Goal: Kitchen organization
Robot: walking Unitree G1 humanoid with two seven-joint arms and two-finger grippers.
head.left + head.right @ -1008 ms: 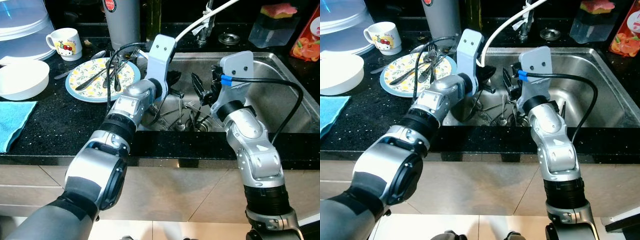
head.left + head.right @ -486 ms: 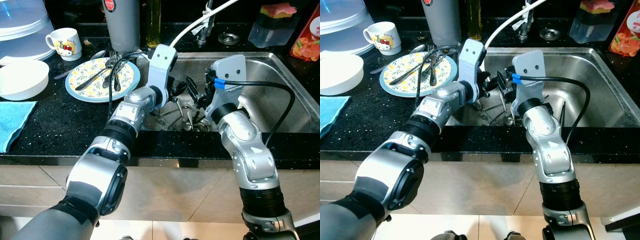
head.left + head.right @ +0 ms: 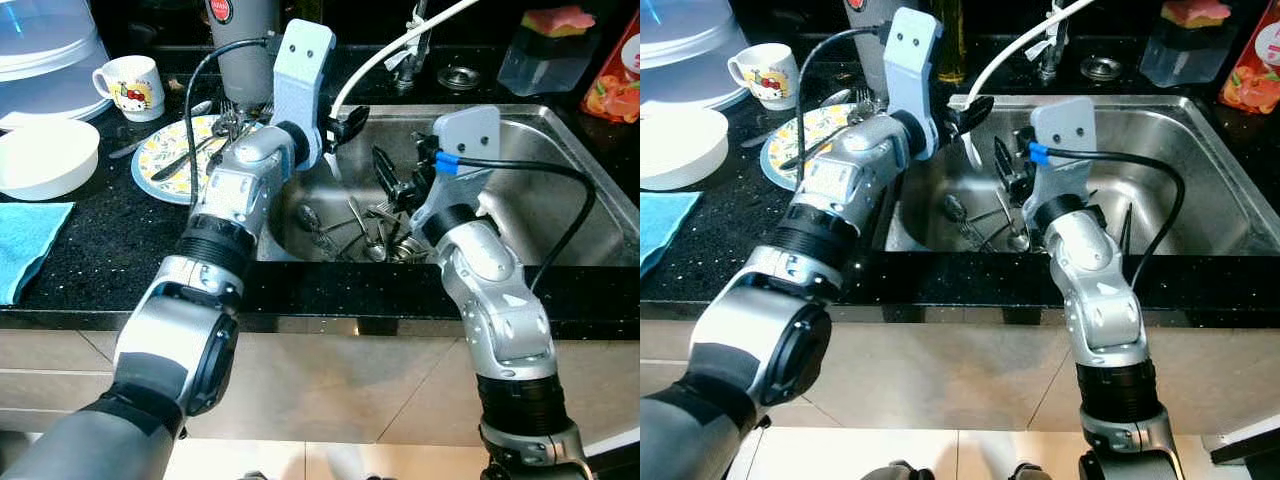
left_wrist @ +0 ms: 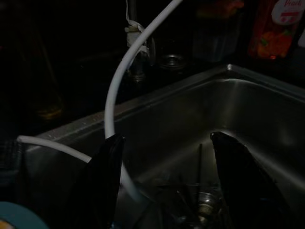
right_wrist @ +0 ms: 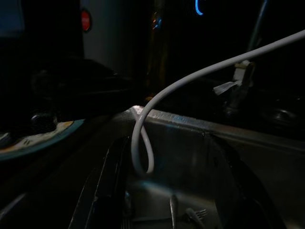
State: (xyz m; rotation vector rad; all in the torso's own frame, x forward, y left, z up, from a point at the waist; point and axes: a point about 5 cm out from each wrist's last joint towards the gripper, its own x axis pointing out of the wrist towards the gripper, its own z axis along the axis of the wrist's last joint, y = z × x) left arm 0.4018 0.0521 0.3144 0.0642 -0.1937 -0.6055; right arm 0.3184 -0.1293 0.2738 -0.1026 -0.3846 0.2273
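Several forks and spoons lie in a heap around the drain of the steel sink. My left gripper is open and holds nothing; it hangs above the sink's left rim, close to the white hose. In the left wrist view its fingers frame the basin. My right gripper is open too, over the sink just above and right of the cutlery. A yellow patterned plate on the counter to the left carries more cutlery.
On the black counter at the left are a white bowl, a cartoon mug, a grey canister and a blue cloth. A tub with a sponge stands behind the sink's right corner.
My left arm has risen a little, staying near the sink's left rim. The right gripper has stayed nearly where it was.
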